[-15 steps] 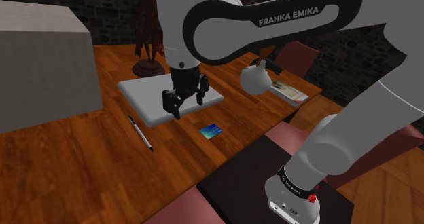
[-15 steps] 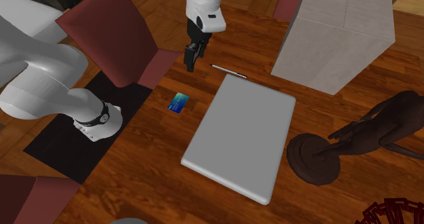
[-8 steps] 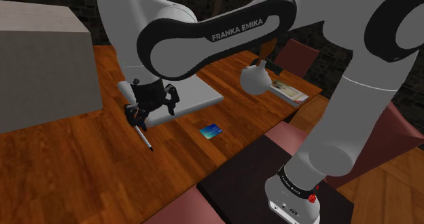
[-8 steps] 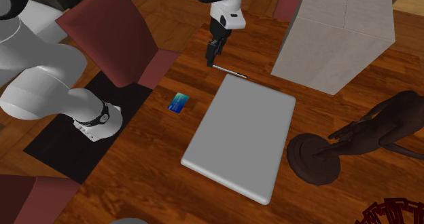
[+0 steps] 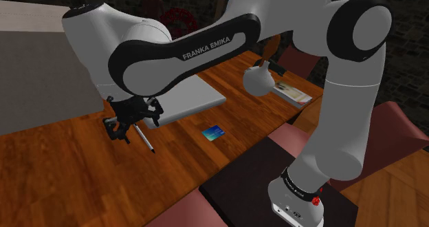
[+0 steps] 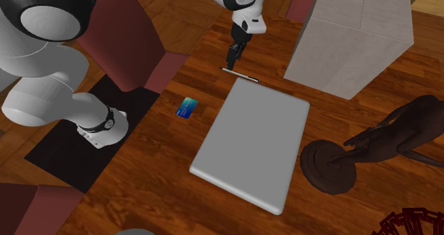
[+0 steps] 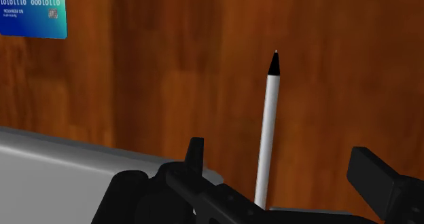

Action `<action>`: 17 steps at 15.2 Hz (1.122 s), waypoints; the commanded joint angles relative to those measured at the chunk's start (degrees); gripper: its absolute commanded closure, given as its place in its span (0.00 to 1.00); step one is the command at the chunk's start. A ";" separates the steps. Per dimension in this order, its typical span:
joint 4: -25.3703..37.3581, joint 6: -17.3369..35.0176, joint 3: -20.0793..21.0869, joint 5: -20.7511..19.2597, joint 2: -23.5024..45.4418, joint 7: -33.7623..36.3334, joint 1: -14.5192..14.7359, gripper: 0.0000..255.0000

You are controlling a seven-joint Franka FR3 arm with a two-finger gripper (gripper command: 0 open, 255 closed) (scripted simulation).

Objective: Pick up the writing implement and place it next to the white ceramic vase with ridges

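The pen [image 5: 144, 137] is a thin white stick with a black tip, lying flat on the wooden table [image 5: 69, 170]. My gripper [image 5: 133, 124] hovers just above its far end, open. In the wrist view the pen [image 7: 268, 131] lies between the two fingers [image 7: 195, 153], which stand apart and do not touch it. From the second exterior view the gripper [image 6: 233, 56] hangs over the pen [image 6: 240, 74] beside the grey slab's corner. The white rounded vase [image 5: 259, 80] stands far toward the shoulder view's right, near the table edge.
A flat grey slab [image 5: 196, 98] lies right beside the pen. A blue card [image 5: 214, 131] lies between the pen and the vase. A large grey box [image 5: 41, 67] stands at the left, a book [image 5: 292, 93] past the vase, and a dark statue [image 6: 356, 152] beyond the slab.
The gripper has swung from over the grey slab toward the shoulder view's left and lowered over the pen. The pen, card and vase have stayed put.
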 commanded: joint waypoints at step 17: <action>-2.64 3.19 -0.49 -0.89 0.77 0.68 -0.26 1.00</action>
